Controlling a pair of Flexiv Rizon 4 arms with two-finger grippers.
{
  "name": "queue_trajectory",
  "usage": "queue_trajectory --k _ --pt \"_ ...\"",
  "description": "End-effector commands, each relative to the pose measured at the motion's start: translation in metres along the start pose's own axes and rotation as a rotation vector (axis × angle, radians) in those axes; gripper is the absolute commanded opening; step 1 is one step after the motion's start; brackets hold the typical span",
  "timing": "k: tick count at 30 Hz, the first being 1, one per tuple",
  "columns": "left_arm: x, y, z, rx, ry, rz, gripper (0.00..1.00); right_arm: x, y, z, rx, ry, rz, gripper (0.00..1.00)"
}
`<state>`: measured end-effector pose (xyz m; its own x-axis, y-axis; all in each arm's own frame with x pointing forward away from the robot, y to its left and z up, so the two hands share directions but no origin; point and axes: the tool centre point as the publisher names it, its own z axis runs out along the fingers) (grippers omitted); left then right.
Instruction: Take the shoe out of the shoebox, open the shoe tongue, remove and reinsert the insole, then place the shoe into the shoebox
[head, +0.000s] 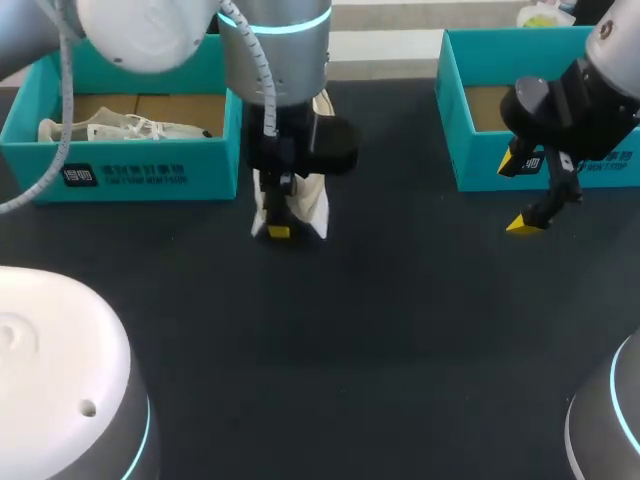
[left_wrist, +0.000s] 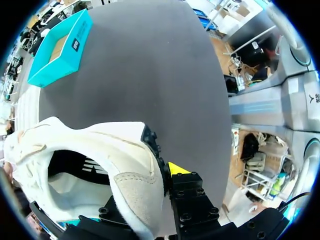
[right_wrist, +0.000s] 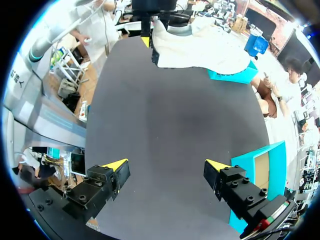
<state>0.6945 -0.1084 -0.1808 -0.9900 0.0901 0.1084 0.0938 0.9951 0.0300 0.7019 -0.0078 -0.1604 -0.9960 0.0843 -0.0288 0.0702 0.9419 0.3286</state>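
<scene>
Hidden: in the head view the left arm covers most of the shoe (head: 310, 205); only a white patch shows, centre of the frame, a little above the middle.
Height: the shoe hangs well above the table (head: 400, 330).
Left gripper (head: 279, 225): pinching the shoe's (left_wrist: 100, 150) heel wall. In its wrist view one yellow fingertip (left_wrist: 175, 169) lies against the outside of the heel; the other finger is hidden behind the wall.
Right gripper (head: 520, 195): spread wide and holding nothing, at the right of the head view, just in front of the right box (head: 470, 170). In its wrist view the gripper (right_wrist: 166, 167) has bare table between its fingers.
Shoe: out of the box, beside the left box (head: 130, 170); well ahead of the right gripper in the right wrist view (right_wrist: 200, 47).
Left box: upper left of the head view, with a second shoe (head: 120, 128) lying inside.
Right box: upper right, partly covered by the right arm.
</scene>
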Motion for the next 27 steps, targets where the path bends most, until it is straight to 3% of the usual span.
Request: queue_trajectory --k 1,8,12,20,27 --pt "-0.029 0.039 -0.021 0.011 0.016 0.005 0.00 -0.002 0.001 0.001 0.003 0.003 0.000 1.00" --pt "-0.087 0.103 -0.030 -0.019 0.039 0.003 0.00 -0.002 0.001 0.001 0.003 0.003 0.000 1.00" --pt "-0.121 0.150 -0.027 -0.031 0.054 0.064 0.00 -0.002 0.001 0.001 0.003 0.003 0.000 1.00" --pt "-0.184 0.233 -0.034 0.005 0.067 0.030 0.00 -0.002 0.001 0.001 0.003 0.003 0.000 1.00" --pt "-0.217 0.297 -0.041 0.019 0.074 0.040 0.00 -0.002 0.001 0.001 0.003 0.003 0.000 1.00"
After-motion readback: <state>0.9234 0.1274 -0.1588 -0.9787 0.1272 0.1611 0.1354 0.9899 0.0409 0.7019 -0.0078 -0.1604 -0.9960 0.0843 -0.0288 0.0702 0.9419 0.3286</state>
